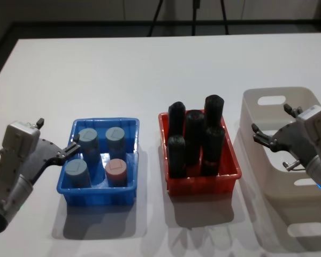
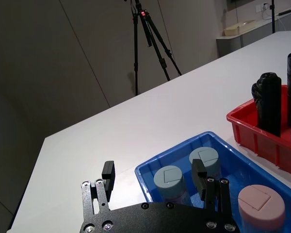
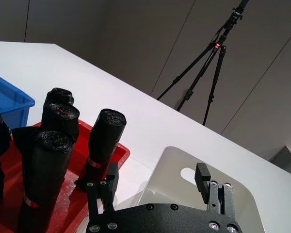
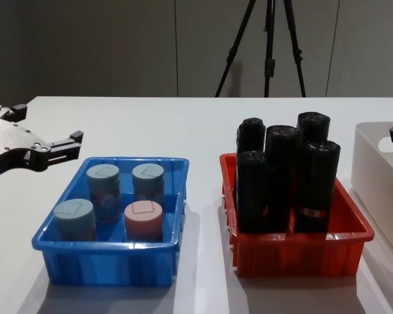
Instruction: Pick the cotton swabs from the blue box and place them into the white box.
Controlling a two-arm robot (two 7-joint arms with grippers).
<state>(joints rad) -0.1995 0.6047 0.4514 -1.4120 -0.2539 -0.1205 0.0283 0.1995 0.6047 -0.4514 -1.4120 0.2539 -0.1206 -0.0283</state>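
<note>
White worktop (image 1: 150, 69), first pick seemingly pending: the empty, open left gripper (image 1: 58, 132) is to be lowered onto a clear swab tub (image 1: 88, 140) in the blue plastic tray (image 1: 104, 121), the open right gripper (image 1: 270, 119) parked over an off-white bin (image 1: 273, 182).

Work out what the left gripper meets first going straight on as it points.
Likely the grey-blue-lidded clear cotton swab tub at back left of the bright blue plastic tray; the left gripper may pass above it.

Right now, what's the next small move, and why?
Probably lower the open left end effector around the rear-left cotton swabs tub: it hovers at the blue box's rim, four tubs inside; right end effector idles over the white box.
</note>
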